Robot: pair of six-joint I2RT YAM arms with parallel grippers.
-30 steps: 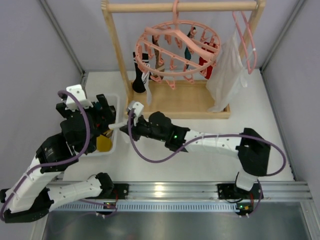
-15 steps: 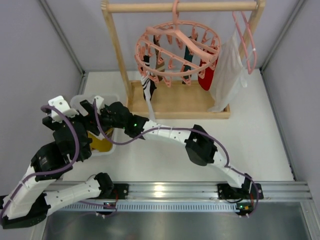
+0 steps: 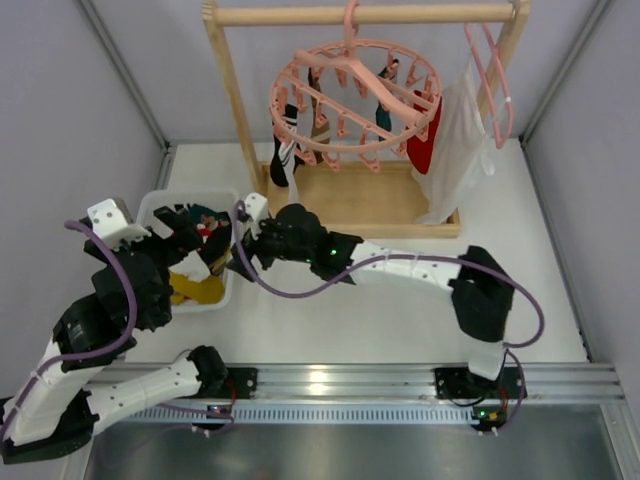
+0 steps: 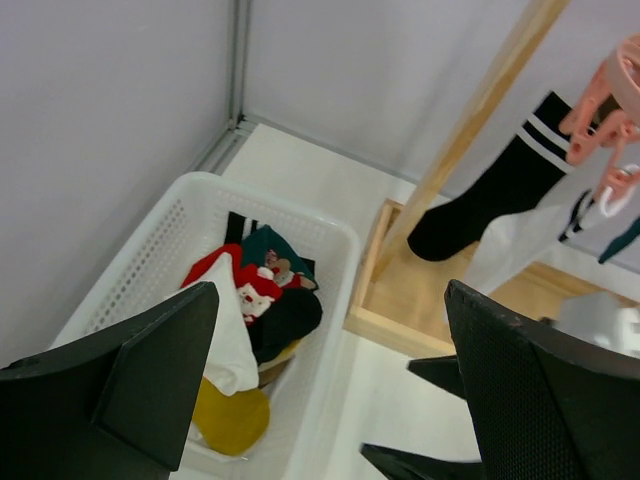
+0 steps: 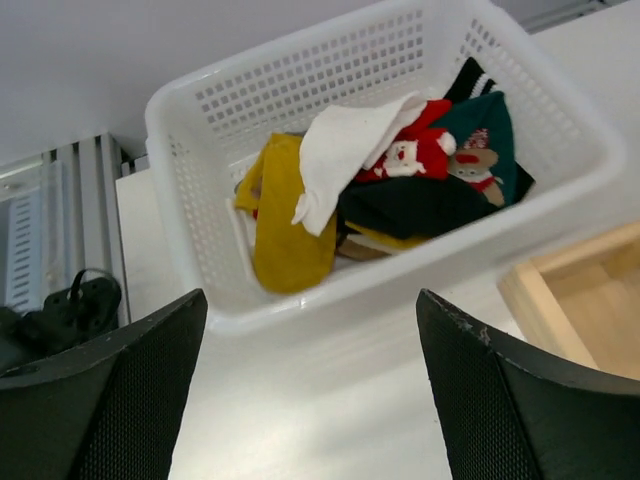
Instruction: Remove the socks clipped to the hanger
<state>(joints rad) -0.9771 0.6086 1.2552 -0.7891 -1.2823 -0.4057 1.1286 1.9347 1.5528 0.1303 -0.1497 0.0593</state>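
The round pink hanger (image 3: pixel 355 100) hangs by its hook from the wooden rack's top bar. Socks stay clipped to it: a black sock with white stripes (image 3: pixel 281 162), a dark teal one (image 3: pixel 381 110) and a red one (image 3: pixel 424 140). The black striped sock (image 4: pixel 500 200) also shows in the left wrist view. My right gripper (image 3: pixel 236 247) is open and empty, just right of the white basket (image 5: pixel 400 270). A white sock (image 5: pixel 345 150) lies loose on the pile inside it. My left gripper (image 4: pixel 330 390) hovers open over the basket's near end, holding nothing.
The basket (image 3: pixel 160 205) holds yellow (image 5: pixel 285 240), red Santa (image 5: pixel 415 155) and dark socks. The wooden rack (image 3: pixel 235 110) has a tray base (image 3: pixel 370 200). A plain pink hanger (image 3: pixel 495 80) carries a large white garment (image 3: pixel 455 150). Grey walls stand close on both sides.
My right gripper went over the basket, opened and let go of the white sock, then drew back to the right. The left arm shifted left. The hanger swung a little.
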